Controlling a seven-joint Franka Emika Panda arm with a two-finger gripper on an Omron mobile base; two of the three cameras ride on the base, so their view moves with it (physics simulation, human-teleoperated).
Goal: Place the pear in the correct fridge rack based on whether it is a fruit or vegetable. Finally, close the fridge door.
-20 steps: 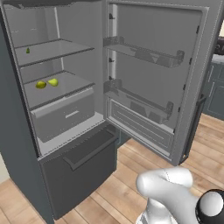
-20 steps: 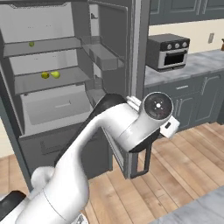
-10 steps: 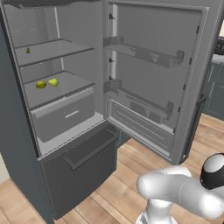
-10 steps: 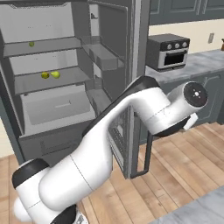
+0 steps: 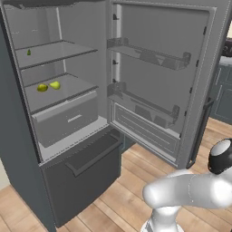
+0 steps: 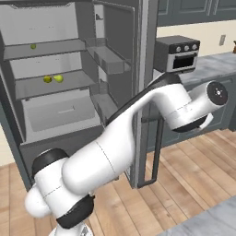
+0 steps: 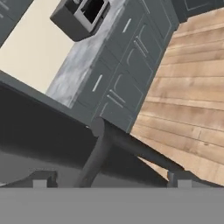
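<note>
Yellow-green pear (image 5: 55, 84) on flat grey fridge rack (image 5: 72, 93).

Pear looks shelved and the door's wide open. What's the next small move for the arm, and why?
Probably ease the gripper forward onto the handle and start swinging the fridge door shut. The pear lies on the fridge rack, the door stands wide open, and the open gripper faces the handle closely.

even, soft rendered light, faint shadows, no glare, slightly blurry throughout.
</note>
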